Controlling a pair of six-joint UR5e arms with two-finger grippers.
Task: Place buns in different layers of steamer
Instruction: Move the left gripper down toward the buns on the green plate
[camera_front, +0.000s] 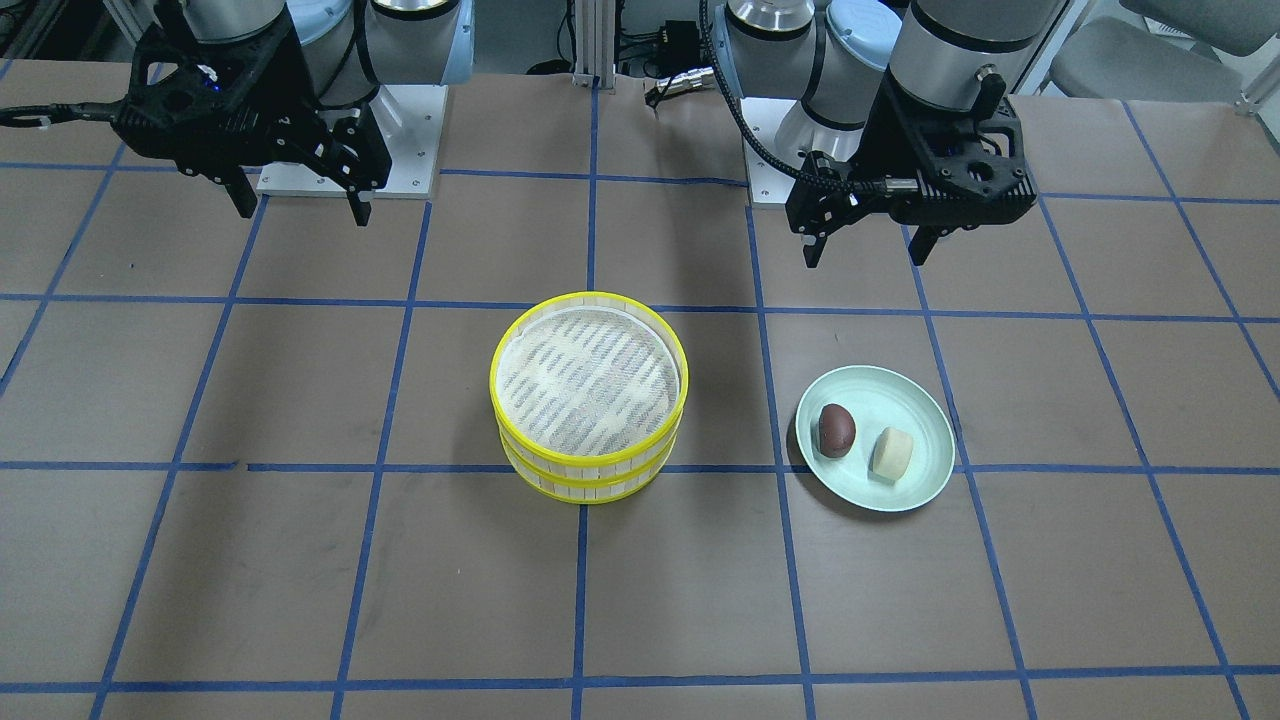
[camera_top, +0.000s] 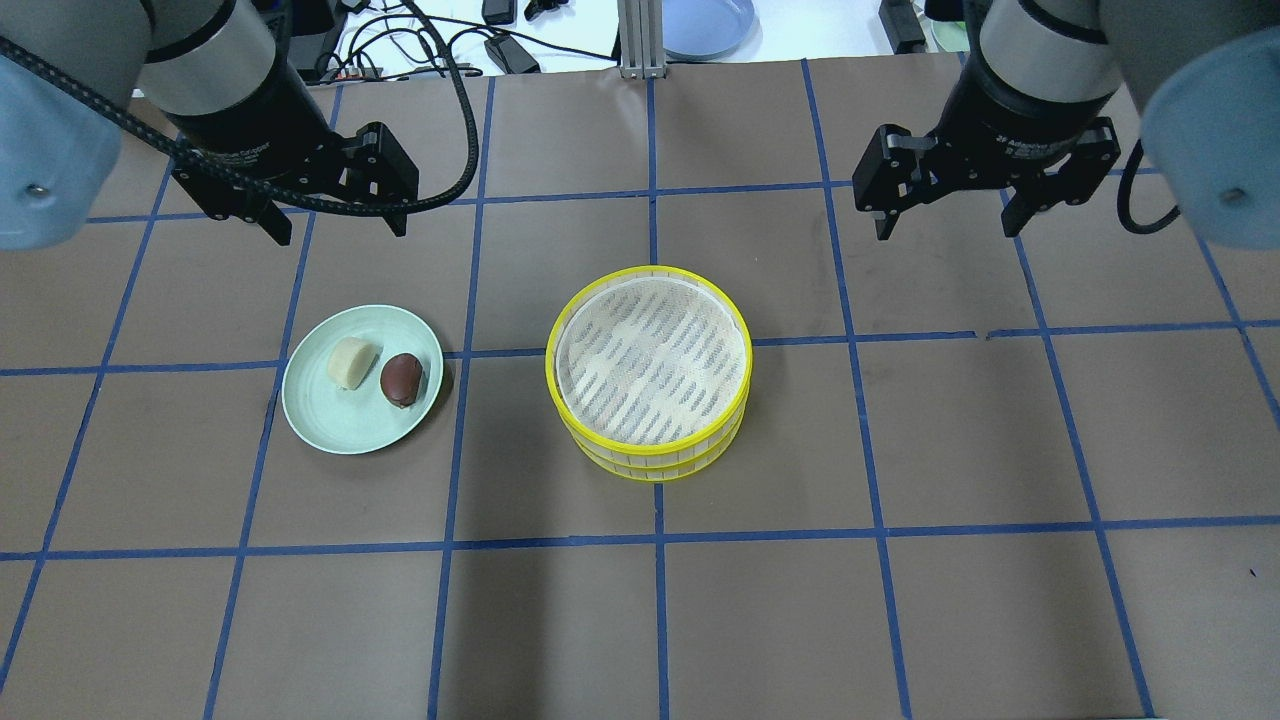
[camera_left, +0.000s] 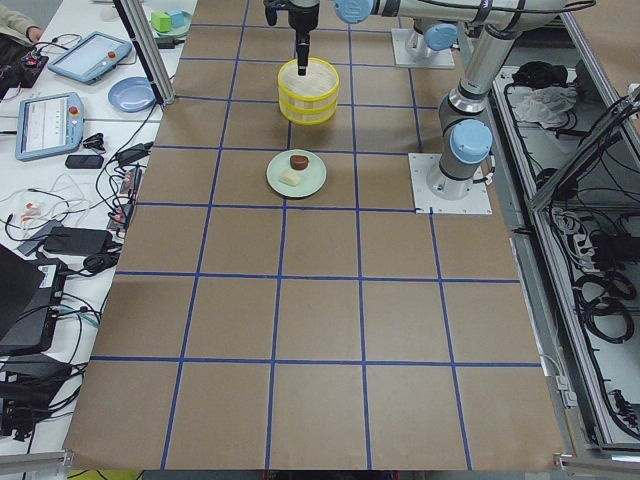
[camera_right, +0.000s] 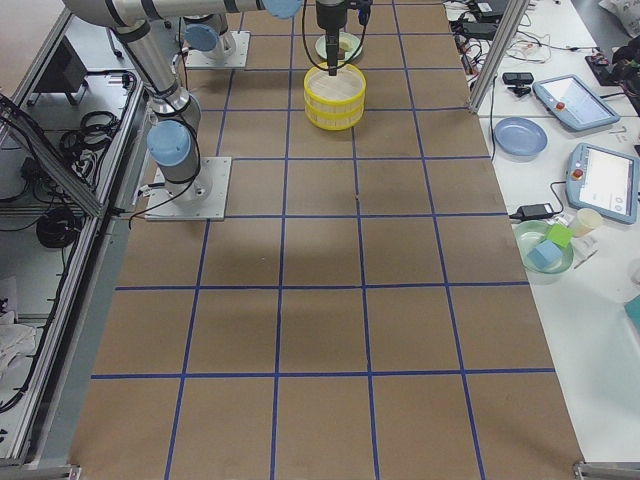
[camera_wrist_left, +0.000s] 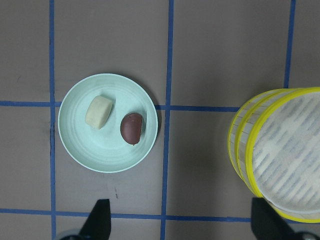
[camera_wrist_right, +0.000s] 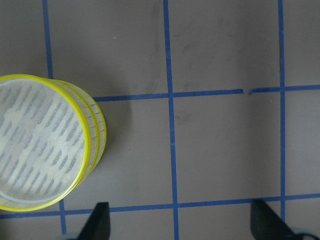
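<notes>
Two yellow-rimmed steamer layers sit stacked at the table's middle, the top layer empty on the lower layer. The stack also shows in the front view and in both wrist views. The dark reddish-brown bun and the cream-white bun lie side by side on a pale green plate. My left gripper hangs open and empty above the table, behind the plate. My right gripper hangs open and empty, right of and behind the stack.
Brown table cover with a blue tape grid. Both arm bases stand at the robot's edge. Beyond the far edge lie cables and a blue plate. Side benches carry tablets and bowls.
</notes>
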